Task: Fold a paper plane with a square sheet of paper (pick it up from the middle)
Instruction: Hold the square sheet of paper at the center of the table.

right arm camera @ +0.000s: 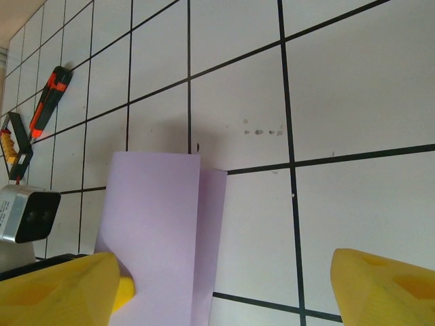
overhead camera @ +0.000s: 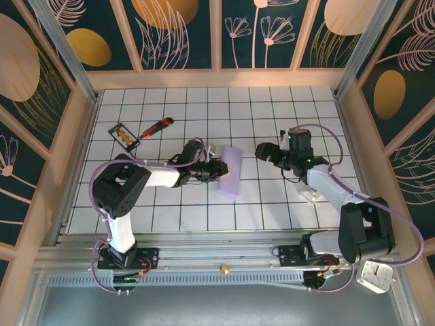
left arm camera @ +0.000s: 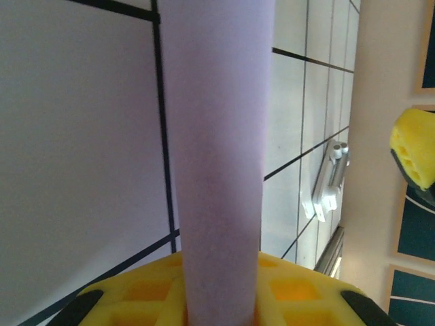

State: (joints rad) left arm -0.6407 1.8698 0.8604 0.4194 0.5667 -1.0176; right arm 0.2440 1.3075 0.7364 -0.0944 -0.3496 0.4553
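The square sheet of paper [overhead camera: 230, 170] is thin, matt and smooth; the white tabletop [overhead camera: 272, 109] looks smooth, slightly glossy.

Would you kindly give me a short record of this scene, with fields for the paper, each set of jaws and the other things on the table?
paper: lilac sheet of paper, folded into a narrow strip, near the middle of the table
left jaws: slightly open around the strip's left edge
right jaws: open, to the right of the paper and apart from it
knife: red-orange utility knife, far left part of the table, nothing touching it
card: small black-framed card, just left of the knife
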